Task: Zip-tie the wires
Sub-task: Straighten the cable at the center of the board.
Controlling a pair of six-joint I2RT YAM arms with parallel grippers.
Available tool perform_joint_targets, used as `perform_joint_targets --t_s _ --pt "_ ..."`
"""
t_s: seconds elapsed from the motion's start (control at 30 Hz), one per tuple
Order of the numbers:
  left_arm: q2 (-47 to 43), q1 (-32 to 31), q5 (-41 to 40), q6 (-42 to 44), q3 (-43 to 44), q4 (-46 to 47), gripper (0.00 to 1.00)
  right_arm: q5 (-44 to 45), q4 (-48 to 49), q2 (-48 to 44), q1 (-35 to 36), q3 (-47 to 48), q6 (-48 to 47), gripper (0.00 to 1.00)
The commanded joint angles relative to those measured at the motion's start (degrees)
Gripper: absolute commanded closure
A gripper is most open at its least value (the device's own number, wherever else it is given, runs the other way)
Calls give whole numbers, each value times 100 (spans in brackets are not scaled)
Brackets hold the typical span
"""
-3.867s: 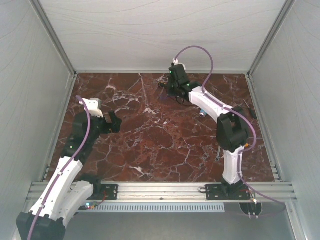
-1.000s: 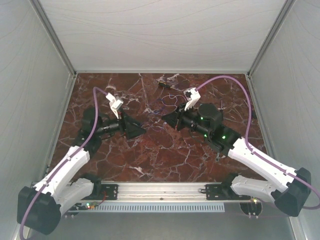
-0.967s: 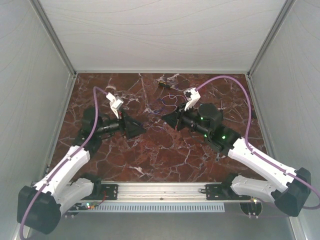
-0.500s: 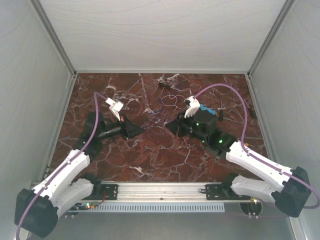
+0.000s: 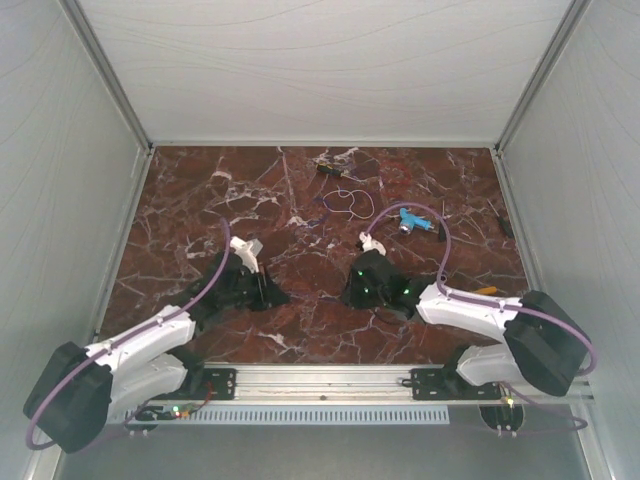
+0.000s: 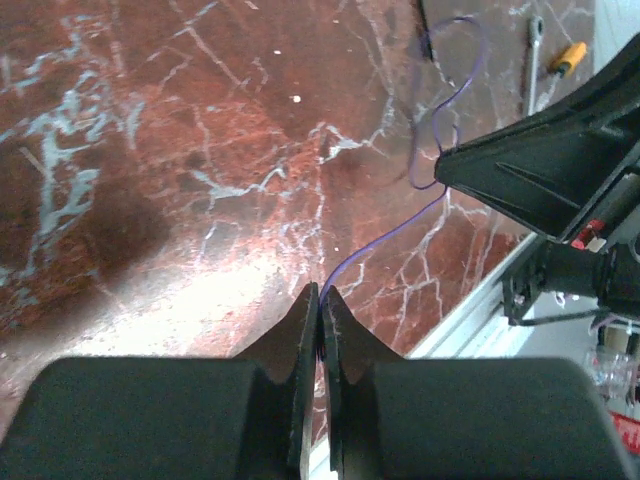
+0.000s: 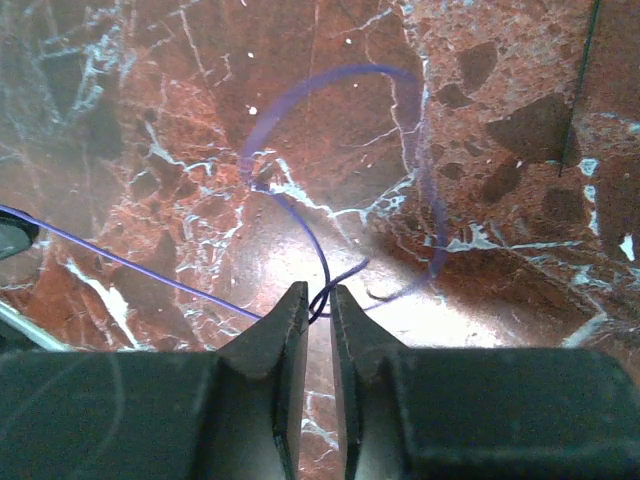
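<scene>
Fingers on both arms are pointing at each other low over the near middle of the marble table [image 5: 200, 200] in the overhead view, with the left gripper [image 5: 268, 291] and the right gripper [image 5: 352, 292] close together but not touching. A thin white loop is lying farther back, near the centre. A blue-handled tool [image 5: 413, 220] is resting to its right.

Seen from the left wrist, the fingers [image 6: 300, 330] are pressing together on a single purple strand [image 6: 380, 245]. It is running away to the right, toward the other gripper's black tip.

Seen from the right wrist, the fingers [image 7: 290, 320] are standing a narrow slit apart. The strand is passing through that slit, and its purple loop [image 7: 360, 70] is curling on the marble just beyond. I cannot tell whether they are actually gripping it.

No zip tie is showing in any view. My worry is the right side. If that slit is loose, the strand could be sliding out and dropping flat. If the arms are pulling apart, so fine a wire could slip from the left pinch or drag the whole loop.
</scene>
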Motion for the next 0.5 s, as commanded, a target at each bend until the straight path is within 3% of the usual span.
perform_joint_targets --t_s 0.0,0.17,0.33,0.47 --pt "-110 -24 -660 -253 -71 -60 100 163 161 281 36 -119 167 83" --pt "-350 -32 -928 -405 -199 -208 100 50 252 454 65 -201 161 64" --pt "-561 -33 -1202 -484 -263 -382 100 -32 284 545 75 -258 116 55" --pt "-753 -33 -1283 -532 -309 -410 100 -96 278 567 75 -264 60 55"
